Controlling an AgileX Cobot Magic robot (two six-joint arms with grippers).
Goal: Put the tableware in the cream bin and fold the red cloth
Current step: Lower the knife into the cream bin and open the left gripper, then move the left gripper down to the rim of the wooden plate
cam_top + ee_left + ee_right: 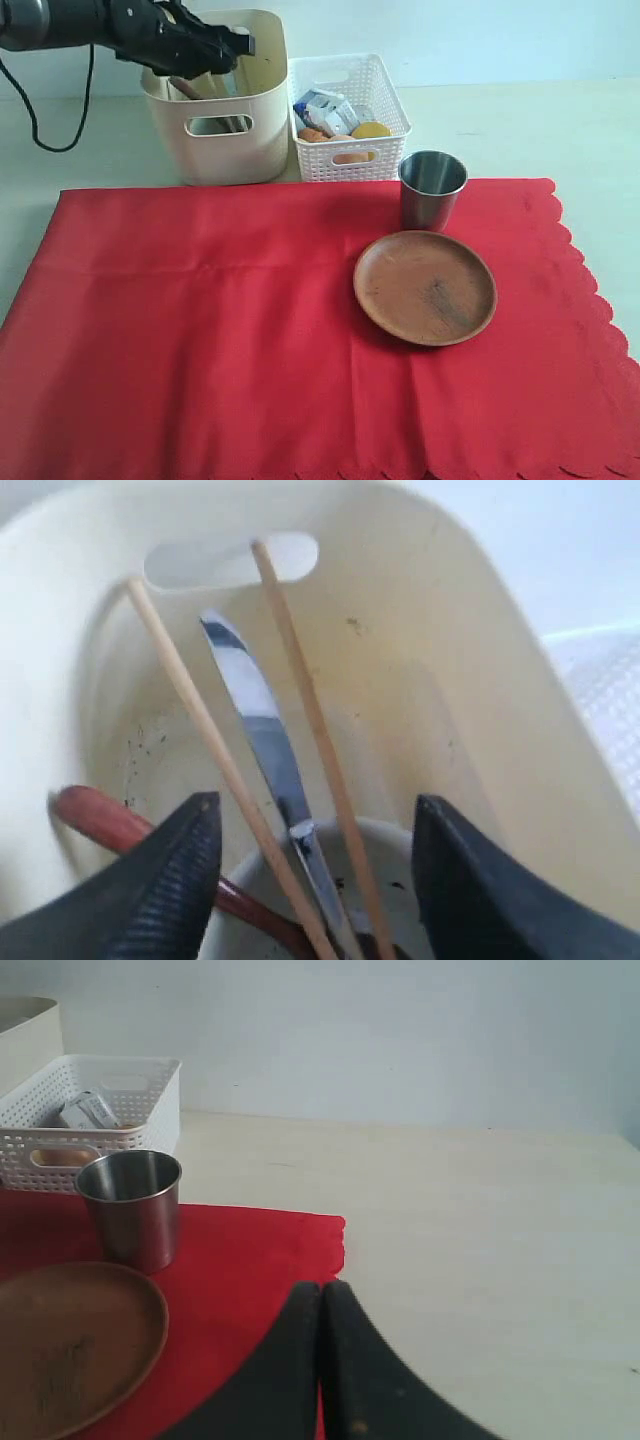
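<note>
The red cloth (200,330) lies spread flat over the table. On its right side stand the steel cup (432,190) and, just in front of it, the round brown plate (425,287). My left gripper (215,45) hovers over the cream bin (220,150) with its jaws open (315,815). Below them, inside the bin (450,660), the metal knife (250,700), two chopsticks (190,710) and the dark spoon (100,815) lean in the pale bowl (400,840), none gripped. My right gripper (321,1290) is shut and empty, held well above the table, apart from the cup (130,1205) and plate (70,1345).
A white lattice basket (350,110) holding food items stands right of the cream bin, behind the cup. Bare pale tabletop (480,1240) stretches to the right of the cloth. A black cable (30,110) hangs at the far left.
</note>
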